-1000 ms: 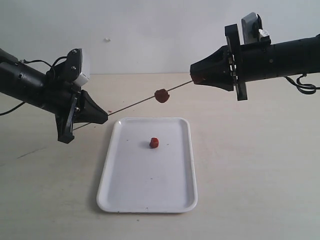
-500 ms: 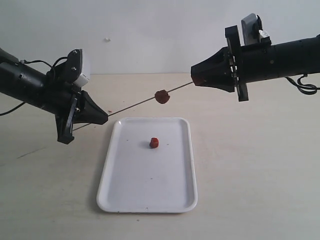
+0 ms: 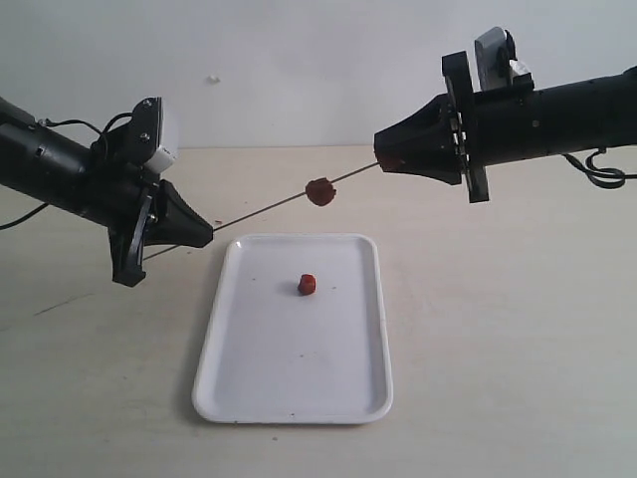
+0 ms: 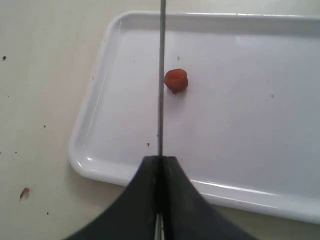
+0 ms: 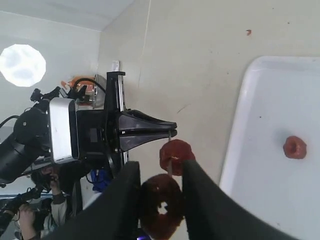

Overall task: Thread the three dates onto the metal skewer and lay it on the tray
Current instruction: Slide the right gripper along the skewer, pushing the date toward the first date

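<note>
The left end effector [image 3: 204, 234] pinches the thin, springy metal skewer [image 3: 259, 209] near its lower end, with one threaded date [image 3: 319, 190] midway along. The right end effector [image 3: 383, 159], part closed, holds a soft second date [image 5: 160, 205] by its sides at the tip, perhaps pierced. The third date [image 3: 307, 284] lies on the tray [image 3: 229, 378].

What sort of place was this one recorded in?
Probably a robotics lab bench: bare pale tabletop, plain white wall, and a black cabled left arm and right arm flanking a white tray.
</note>
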`<control>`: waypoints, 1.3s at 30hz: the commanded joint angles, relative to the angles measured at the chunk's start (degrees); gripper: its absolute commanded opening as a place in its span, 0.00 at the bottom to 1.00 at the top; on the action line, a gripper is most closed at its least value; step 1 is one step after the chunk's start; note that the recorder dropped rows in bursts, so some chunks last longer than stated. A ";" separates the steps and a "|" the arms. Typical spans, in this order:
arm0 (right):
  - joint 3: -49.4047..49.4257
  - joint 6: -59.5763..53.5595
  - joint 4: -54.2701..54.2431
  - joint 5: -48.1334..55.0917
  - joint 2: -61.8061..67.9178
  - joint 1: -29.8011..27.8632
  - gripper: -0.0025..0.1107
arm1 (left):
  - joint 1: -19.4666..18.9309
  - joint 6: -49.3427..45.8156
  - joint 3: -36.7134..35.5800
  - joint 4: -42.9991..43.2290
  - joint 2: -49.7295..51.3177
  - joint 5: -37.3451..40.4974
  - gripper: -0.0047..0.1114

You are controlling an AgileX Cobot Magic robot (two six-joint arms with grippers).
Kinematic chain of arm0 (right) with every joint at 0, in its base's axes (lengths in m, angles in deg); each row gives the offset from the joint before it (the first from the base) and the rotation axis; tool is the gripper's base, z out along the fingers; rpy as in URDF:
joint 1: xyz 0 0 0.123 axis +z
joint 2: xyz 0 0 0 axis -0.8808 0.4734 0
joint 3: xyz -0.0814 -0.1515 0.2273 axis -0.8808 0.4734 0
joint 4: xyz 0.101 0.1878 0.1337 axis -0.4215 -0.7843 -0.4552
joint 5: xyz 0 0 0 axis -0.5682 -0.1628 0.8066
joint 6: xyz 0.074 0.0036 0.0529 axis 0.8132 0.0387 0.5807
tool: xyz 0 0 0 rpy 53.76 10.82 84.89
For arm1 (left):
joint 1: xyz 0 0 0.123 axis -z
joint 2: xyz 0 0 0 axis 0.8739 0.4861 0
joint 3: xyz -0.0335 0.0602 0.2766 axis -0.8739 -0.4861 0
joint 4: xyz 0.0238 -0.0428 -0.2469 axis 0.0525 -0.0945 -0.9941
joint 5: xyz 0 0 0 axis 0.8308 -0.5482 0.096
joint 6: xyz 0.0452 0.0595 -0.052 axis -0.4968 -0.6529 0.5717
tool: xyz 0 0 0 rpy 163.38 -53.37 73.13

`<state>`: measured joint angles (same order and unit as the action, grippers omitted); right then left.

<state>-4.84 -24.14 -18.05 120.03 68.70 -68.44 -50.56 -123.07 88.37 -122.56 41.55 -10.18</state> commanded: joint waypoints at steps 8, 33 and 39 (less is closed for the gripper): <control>-0.42 -0.71 1.51 0.33 -0.47 0.64 0.28 | -0.08 -0.12 -0.07 -3.65 -0.08 0.14 0.04; -0.42 -0.71 1.51 0.33 -0.47 3.05 0.28 | 1.93 -0.42 -0.07 -3.72 -0.08 0.08 0.04; -0.42 -0.60 1.51 0.33 -0.47 3.06 0.28 | 2.33 -0.42 -0.07 -3.86 -0.08 -0.25 0.04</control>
<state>-4.84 -24.25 -16.36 119.69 68.70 -65.63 -48.72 -123.75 88.37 -124.89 41.55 -9.90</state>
